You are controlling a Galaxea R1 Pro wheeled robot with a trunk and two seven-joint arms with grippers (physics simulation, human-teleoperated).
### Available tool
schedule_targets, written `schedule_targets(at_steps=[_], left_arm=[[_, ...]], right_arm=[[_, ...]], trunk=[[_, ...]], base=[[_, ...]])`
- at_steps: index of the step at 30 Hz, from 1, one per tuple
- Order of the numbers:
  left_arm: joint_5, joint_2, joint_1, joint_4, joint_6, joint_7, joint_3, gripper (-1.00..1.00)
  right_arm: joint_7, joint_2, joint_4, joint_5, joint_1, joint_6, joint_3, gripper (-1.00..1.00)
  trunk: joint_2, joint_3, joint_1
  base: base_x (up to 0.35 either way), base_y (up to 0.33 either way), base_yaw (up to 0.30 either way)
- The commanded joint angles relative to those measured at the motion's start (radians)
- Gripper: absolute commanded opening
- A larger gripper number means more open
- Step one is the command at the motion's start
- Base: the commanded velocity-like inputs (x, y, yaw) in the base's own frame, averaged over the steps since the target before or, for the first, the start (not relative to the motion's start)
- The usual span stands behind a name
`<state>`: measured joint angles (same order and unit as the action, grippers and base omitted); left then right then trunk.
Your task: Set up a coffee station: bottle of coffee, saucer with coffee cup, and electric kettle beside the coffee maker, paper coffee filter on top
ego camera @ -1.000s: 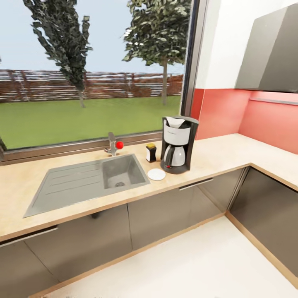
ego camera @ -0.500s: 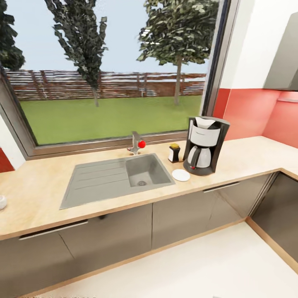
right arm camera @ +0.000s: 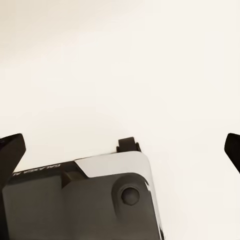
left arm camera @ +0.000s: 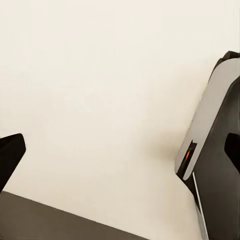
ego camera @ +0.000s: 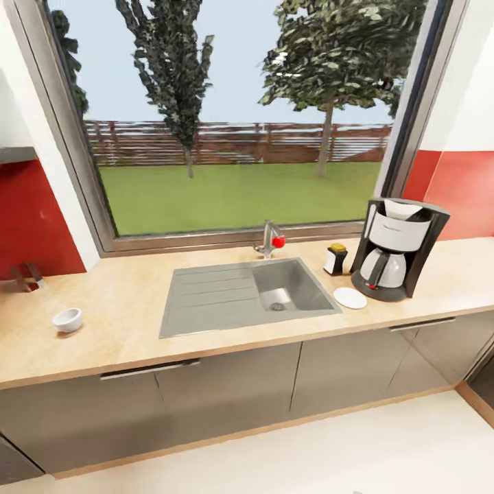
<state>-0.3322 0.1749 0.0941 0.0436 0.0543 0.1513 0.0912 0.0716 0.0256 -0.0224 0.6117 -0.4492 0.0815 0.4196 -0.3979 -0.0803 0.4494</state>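
Note:
The black and white coffee maker (ego camera: 394, 257) stands at the counter's right, with a white paper filter (ego camera: 401, 208) in its top. A white saucer (ego camera: 350, 298) lies bare just in front and left of it. Behind the saucer stands the small yellow-lidded bottle of coffee (ego camera: 336, 259). Far along the counter to the left sits the white coffee cup (ego camera: 68, 320). My left gripper (left arm camera: 120, 155) is open over pale floor. My right gripper (right arm camera: 120, 150) is also open, nothing between its fingers, above part of my own grey body (right arm camera: 80, 200).
A grey sink (ego camera: 247, 295) with a drainboard and a red-knobbed faucet (ego camera: 269, 240) is set into the wooden countertop (ego camera: 123, 343) under a wide window. Grey cabinet fronts run below. A small dark object (ego camera: 26, 276) stands by the red wall at far left.
The camera has swung to the left, so the sink and coffee maker shifted right in the picture. The coffee cup and left wall have come into view. Nothing on the counter moved.

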Motion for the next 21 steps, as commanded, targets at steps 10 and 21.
schedule_targets(at_steps=[10,21], left_arm=[[-0.014,0.000,0.001,0.001,0.003,0.002,0.004,1.00],[-0.014,-0.001,0.001,0.002,0.003,0.002,0.004,1.00]], right_arm=[[0.005,0.000,-0.002,0.007,0.000,0.006,0.008,1.00],[0.005,0.000,-0.002,0.007,0.000,0.006,0.008,1.00]], trunk=[[-0.002,0.005,0.001],[-0.002,0.011,0.001]], base=[[0.000,0.307,0.230],[0.000,0.307,0.235]])
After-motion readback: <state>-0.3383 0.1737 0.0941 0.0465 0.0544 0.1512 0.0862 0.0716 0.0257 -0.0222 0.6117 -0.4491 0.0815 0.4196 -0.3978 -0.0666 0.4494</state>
